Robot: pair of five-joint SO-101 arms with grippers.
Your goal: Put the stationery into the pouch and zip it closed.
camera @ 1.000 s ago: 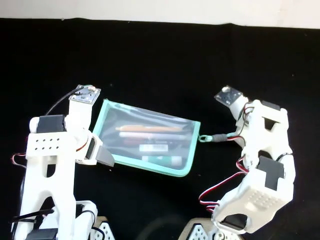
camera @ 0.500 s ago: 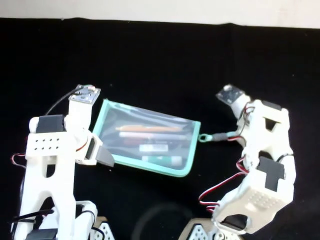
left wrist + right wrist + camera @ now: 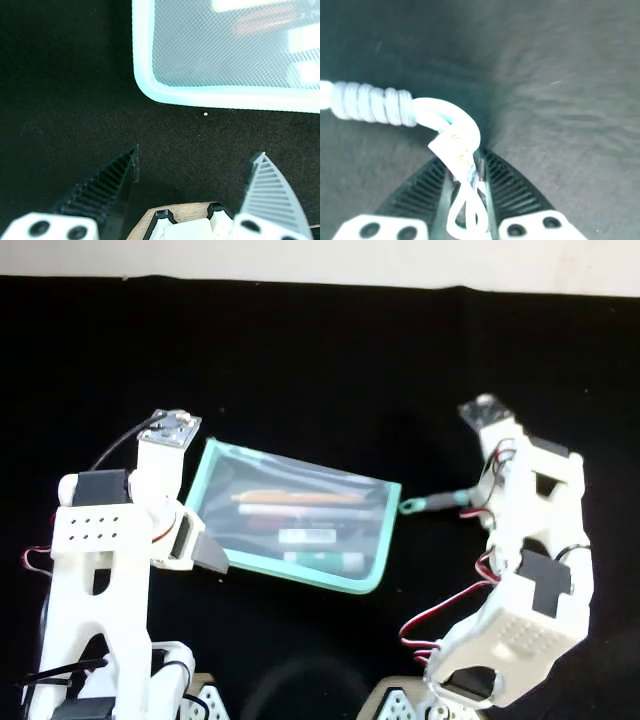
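At the right gripper (image 3: 481, 152): jaws squeezed almost together, pinching the white looped end of the zip cord (image 3: 375, 107) between the ribbed pads (image 3: 507, 192). Just ahead of those jaws, a tightly wound pale length of the same cord, raised off the black table cover (image 3: 570, 75).

From above, straight out from the right jaws: the cord, ending in a small ring (image 3: 408, 506) just beside a corner of the pouch (image 3: 228, 472).

At the left gripper (image 3: 198, 151): jaws spread wide, nothing between them, tips low over bare black cover. Ahead of these jaws and a little apart from the tips: a rounded, mint-edged corner of the pouch, lying flat with its meshed clear face up.

Inside the pouch, seen through that face: pens (image 3: 300, 498) and other long stationery, side by side and lengthwise.

Between the two sets of jaws: the pouch itself, one short end just beside the left jaws, the opposite end facing the right jaws across the length of the cord.
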